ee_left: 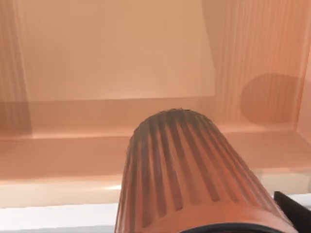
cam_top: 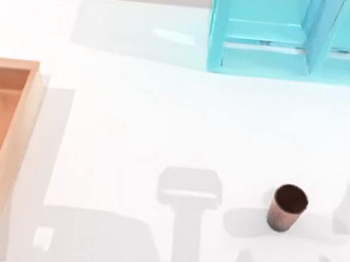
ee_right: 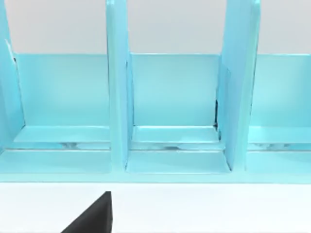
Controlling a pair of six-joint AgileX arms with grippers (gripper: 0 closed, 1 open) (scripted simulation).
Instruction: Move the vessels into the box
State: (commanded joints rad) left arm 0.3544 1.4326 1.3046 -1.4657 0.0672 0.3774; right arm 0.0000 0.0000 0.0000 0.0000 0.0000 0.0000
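One cup (cam_top: 287, 207) stands upright on the white table (cam_top: 131, 139), near the front edge and toward the right side, with its dark inside open and nothing visible in it. At the left edge of the table is the wooden box (cam_top: 13, 140), and the part of its orange-brown floor seen from above holds nothing. In the left wrist view, a second ribbed cup (ee_left: 189, 174) is very close to the camera, above the box floor (ee_left: 112, 53) and just past the box rim. The left gripper is grasping this cup. A cyan shelf frame (cam_top: 295, 37) stands at the back edge toward the right; its compartments (ee_right: 172, 97) hold nothing. I cannot tell the state of the right gripper.
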